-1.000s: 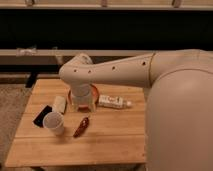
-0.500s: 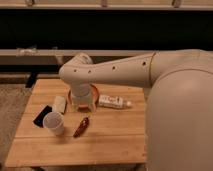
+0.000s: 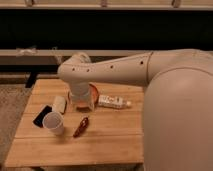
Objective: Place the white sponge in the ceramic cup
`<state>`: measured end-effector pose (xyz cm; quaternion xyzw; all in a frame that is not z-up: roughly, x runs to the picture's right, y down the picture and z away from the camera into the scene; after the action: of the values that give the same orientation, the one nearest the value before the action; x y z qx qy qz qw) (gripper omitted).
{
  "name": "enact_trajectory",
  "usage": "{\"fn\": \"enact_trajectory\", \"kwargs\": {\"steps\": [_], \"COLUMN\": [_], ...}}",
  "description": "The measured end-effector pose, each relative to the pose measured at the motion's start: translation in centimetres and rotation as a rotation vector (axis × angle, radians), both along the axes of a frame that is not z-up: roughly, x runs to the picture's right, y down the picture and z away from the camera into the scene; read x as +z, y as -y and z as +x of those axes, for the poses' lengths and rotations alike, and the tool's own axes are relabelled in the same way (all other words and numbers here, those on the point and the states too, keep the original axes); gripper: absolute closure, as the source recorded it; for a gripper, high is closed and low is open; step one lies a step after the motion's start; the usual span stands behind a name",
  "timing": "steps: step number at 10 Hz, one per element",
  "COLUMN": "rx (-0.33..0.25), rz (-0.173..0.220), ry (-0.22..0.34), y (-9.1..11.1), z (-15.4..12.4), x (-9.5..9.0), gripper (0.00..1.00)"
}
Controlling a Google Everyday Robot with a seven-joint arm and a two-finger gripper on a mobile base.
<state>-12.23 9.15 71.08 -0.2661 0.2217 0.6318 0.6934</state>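
The white sponge [image 3: 59, 104] lies on the left part of the wooden table [image 3: 115, 140]. Just in front of it stands the ceramic cup [image 3: 53, 122], upright and white. My arm reaches in from the right and bends down at the table's middle. My gripper [image 3: 83, 105] hangs at the near edge of the orange bowl [image 3: 93, 92], a short way right of the sponge. It is open and holds nothing that I can see, and the wrist covers most of it.
A black flat rectangle [image 3: 42, 115] lies left of the cup. A small red object [image 3: 81, 126] lies right of the cup. A white printed packet [image 3: 112, 102] lies right of the bowl. My large arm covers the table's right side.
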Motion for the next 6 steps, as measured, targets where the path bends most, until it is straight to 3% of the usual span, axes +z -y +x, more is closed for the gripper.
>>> {"fn": "enact_trajectory", "kwargs": {"steps": [6], "rx": [-0.048], "rz": [0.033], "ry": [0.112], "y": [4.1], "z": [-12.3], "x": [4.2], "gripper": [0.35]}}
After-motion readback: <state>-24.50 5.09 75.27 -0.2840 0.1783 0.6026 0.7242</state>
